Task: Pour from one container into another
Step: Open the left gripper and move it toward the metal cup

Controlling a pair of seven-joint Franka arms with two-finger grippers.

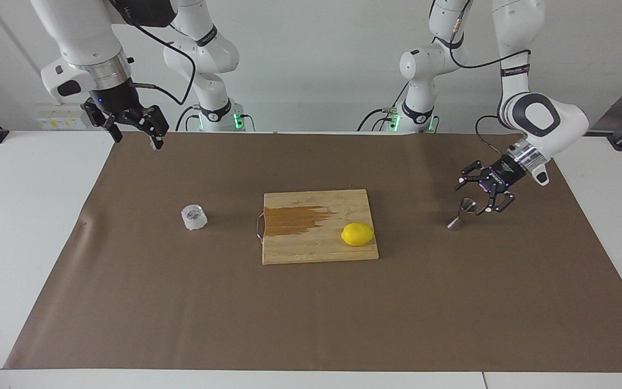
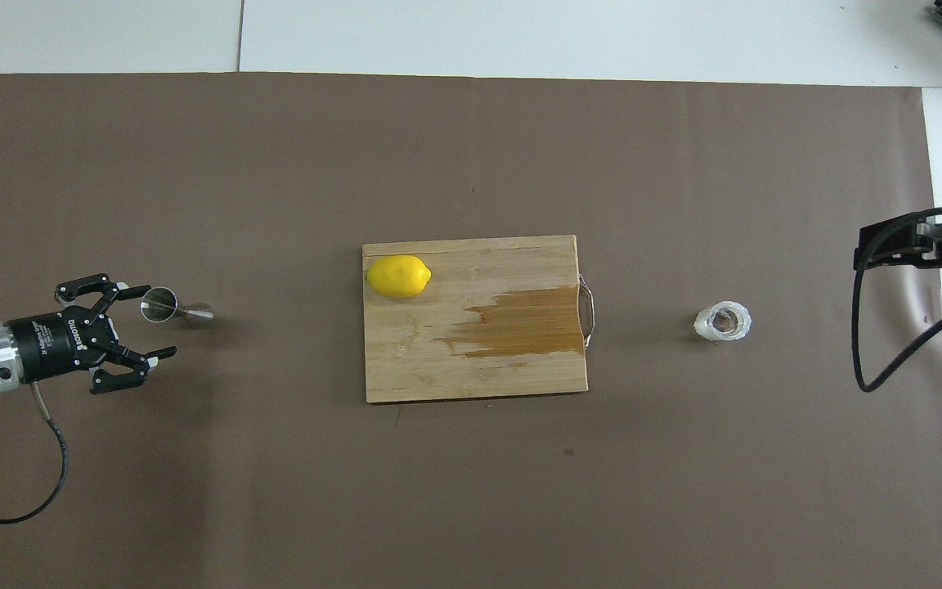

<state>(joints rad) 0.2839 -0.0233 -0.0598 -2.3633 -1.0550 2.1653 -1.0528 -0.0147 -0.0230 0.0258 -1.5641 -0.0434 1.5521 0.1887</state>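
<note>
We take the cutting board (image 1: 317,225) at the middle of the brown paper (image 1: 311,324) as our landmark. Nearest the robots, our right gripper (image 1: 137,131) waits high over the edge of the paper, toward the right arm's end from the board, its fingers spread and holding nothing. Our left gripper (image 1: 478,196) hangs low toward the left arm's end from the board, angled downward, fingers released and wide apart, just beside the top rim of the jigger (image 1: 462,213) but not gripping it (we cannot tell whether a fingertip brushes the rim). The jigger stands on the paper, well apart from the board. The glass cup (image 1: 194,217) sits upright on the paper toward the right arm's end, near the board's metal handle (image 1: 258,226). On the board itself a dark wet stain (image 1: 295,220) spreads from the handle side, and a lemon (image 1: 357,234) lies on the corner farthest from the robots
</note>
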